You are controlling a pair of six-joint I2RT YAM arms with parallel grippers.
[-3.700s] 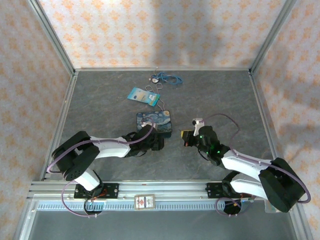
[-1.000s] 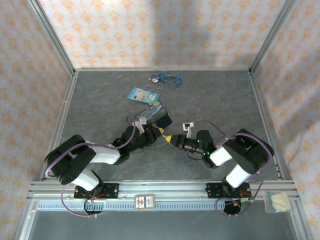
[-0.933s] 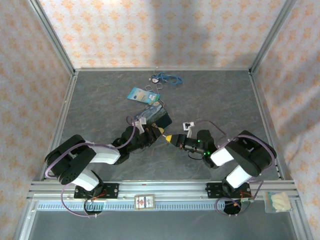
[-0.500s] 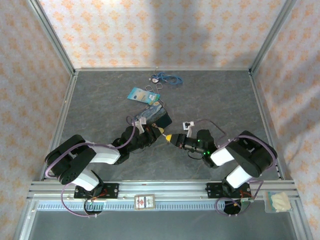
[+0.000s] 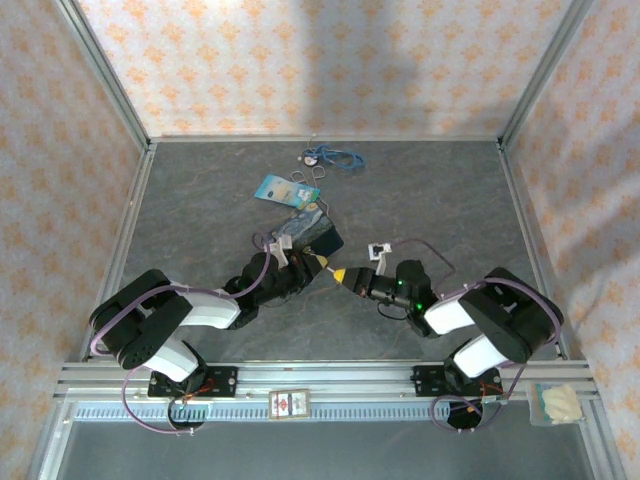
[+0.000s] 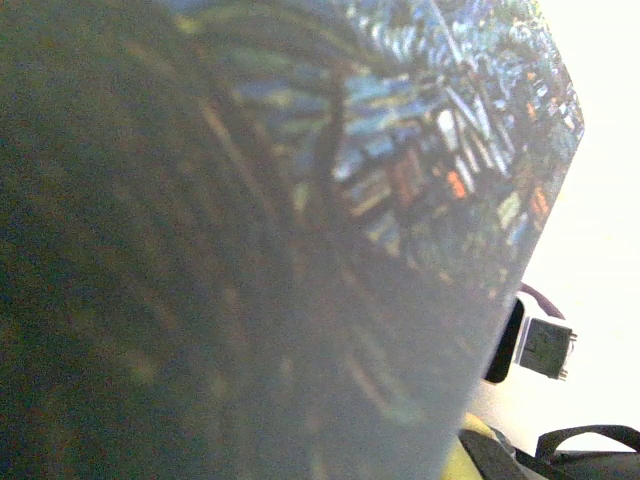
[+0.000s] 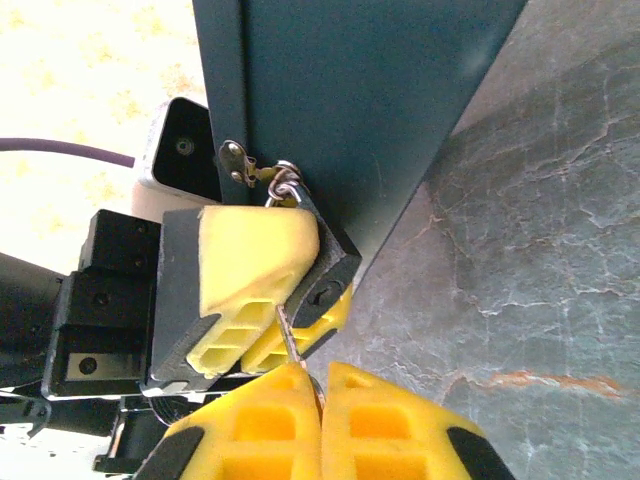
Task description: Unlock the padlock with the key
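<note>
Mid-table, the left gripper (image 5: 316,262) pinches the padlock (image 7: 326,284) at the tilted starry-night box's (image 7: 380,120) edge, the right gripper (image 7: 320,378) squeezing the key (image 7: 290,336) against it, bare table (image 5: 450,200) to the right.

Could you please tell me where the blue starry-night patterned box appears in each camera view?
Top external: the blue starry-night patterned box sits near the picture's middle.
Left wrist: close up, across most of the frame.
Right wrist: its dark side, top centre.
Landmark: the yellow-tipped right hand by the box, in top and right wrist views.
</note>
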